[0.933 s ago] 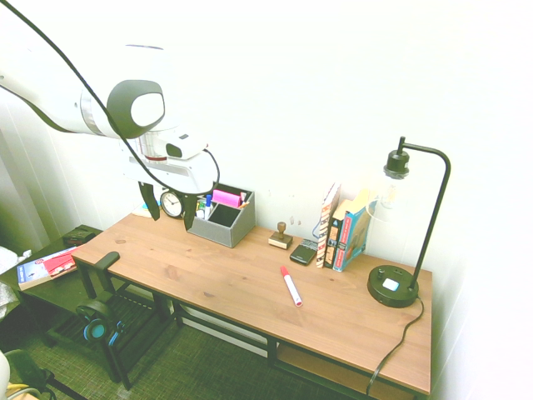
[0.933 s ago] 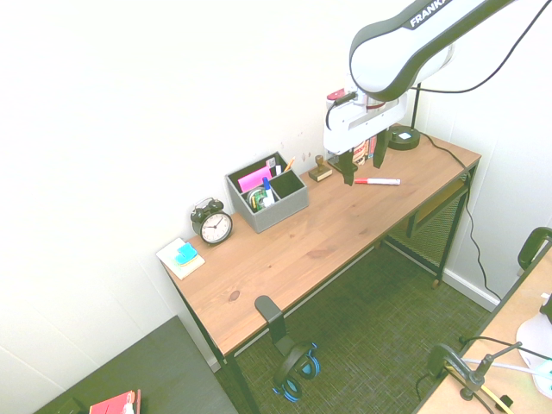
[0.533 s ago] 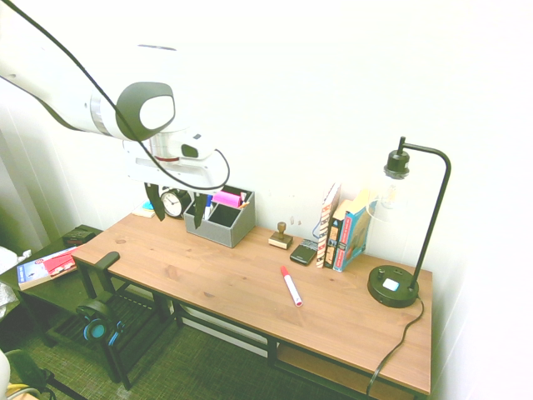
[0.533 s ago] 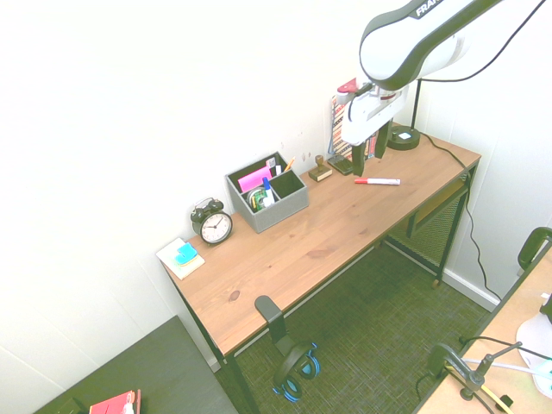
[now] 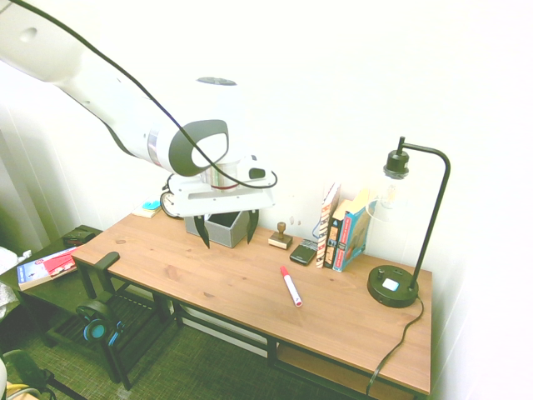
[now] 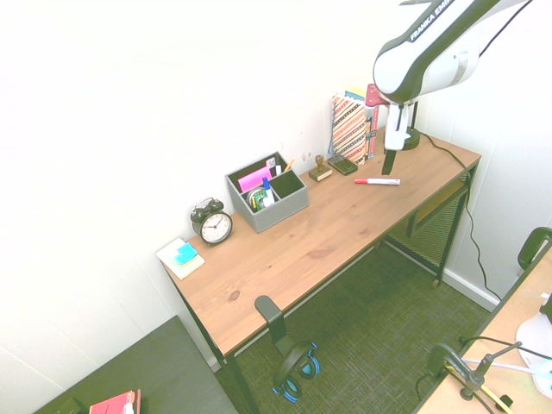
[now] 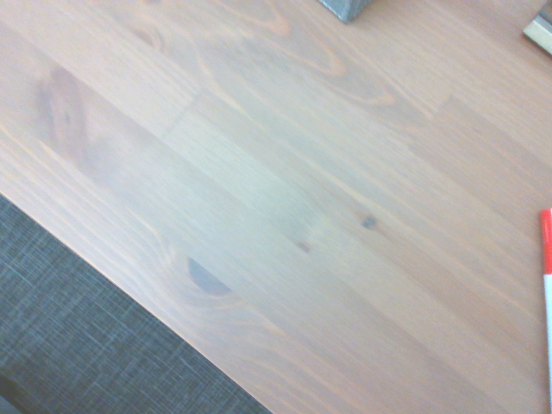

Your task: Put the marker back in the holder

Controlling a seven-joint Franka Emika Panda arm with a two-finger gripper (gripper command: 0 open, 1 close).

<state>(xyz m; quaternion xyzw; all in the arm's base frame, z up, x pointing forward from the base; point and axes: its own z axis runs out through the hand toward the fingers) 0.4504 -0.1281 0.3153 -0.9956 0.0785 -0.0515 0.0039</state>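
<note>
Second exterior view gives you the clearest layout. The marker (image 6: 377,181) lies flat on the desk (image 6: 336,233), alone on bare wood, red cap end towards 9 o'clock. The gripper (image 6: 390,153) hangs above it at about 12 o'clock, pointing straight down, clear of it and holding nothing. In the first exterior view you see its fingers (image 5: 203,232) spread wide apart.

The holder (image 6: 268,193) sits well apart from the marker, at roughly 9 o'clock from it, against the wall. You can see a pink block (image 6: 254,179) in its back compartment and small blue pens (image 6: 267,191) in a front one. Between marker and holder, along the wall, stand a wooden stamp (image 6: 321,168) and a phone (image 6: 342,164), with a row of books (image 6: 352,126) beyond the phone. None of these lies on the open wood in front.

A clock (image 6: 212,223) stands at 8 o'clock from the holder, with a notepad (image 6: 181,257) beyond it. A lamp (image 5: 405,242) stands at 3 o'clock from the marker in the first exterior view.

Wrist view shows mostly wood, with the marker's red end (image 7: 547,246) at one edge and a holder corner (image 7: 347,8).
</note>
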